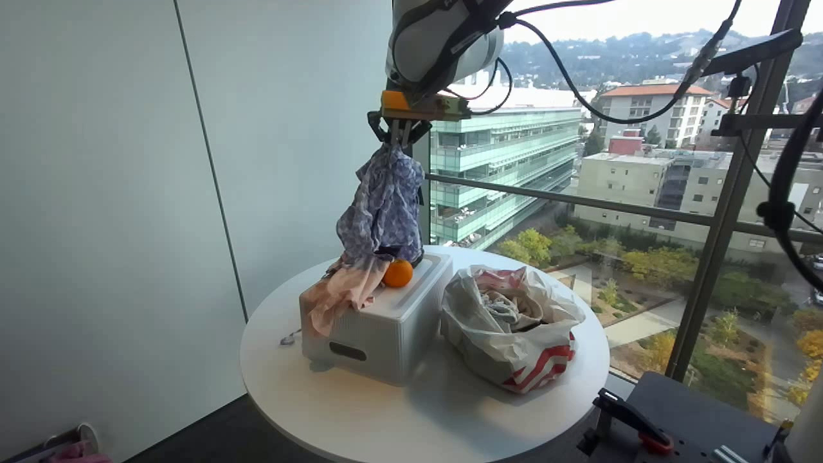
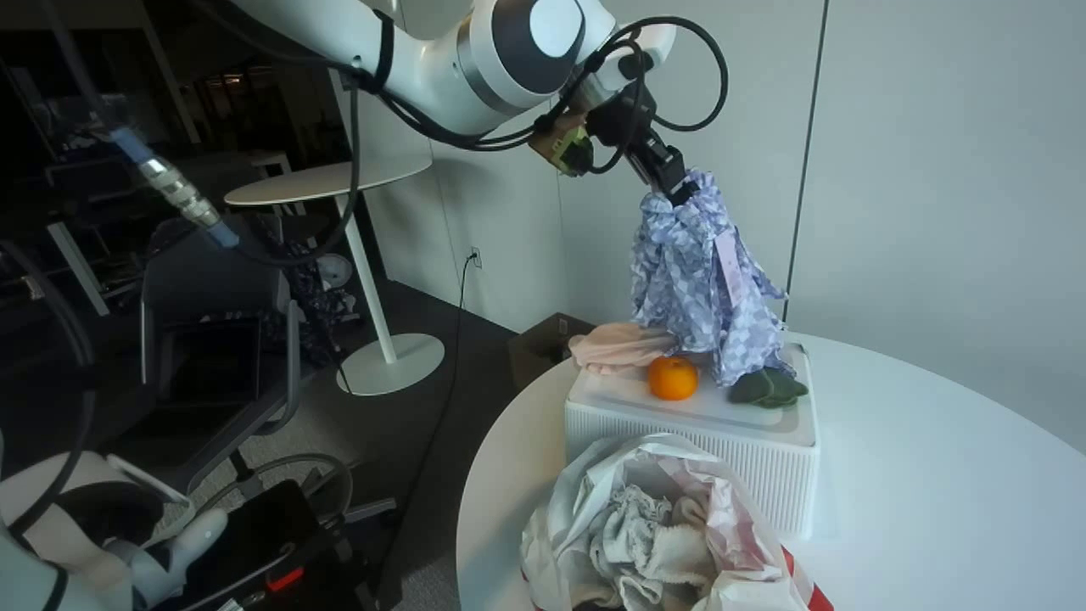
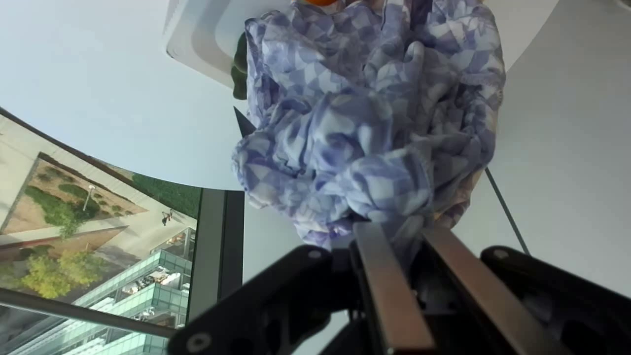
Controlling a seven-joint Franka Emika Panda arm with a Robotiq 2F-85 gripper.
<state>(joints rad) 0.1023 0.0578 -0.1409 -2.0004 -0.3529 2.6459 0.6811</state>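
A purple-and-white checked cloth (image 2: 708,280) hangs straight below the gripper (image 3: 398,236), long axis approx. vertical, bunched at the top & wider lower down. The jaws are clenched on its upper end, fabric pinched btwn. them. The key relation is prob. cloth bottom vs. lid of the white ribbed box (image 1: 386,334) underneath: v. close, but touching or just clear, can't tell. The sole arm (image 2: 441,81) is thus the nearest. On the lid, beside the cloth's lower end: an orange (image 2: 673,378), a peach cloth (image 2: 619,346) & a dark-green item (image 2: 768,388). Further out, a red-striped white bag (image 1: 482,347) w/ greyish cloths (image 1: 508,308) inside sits next to the box on a round white table (image 1: 360,418).
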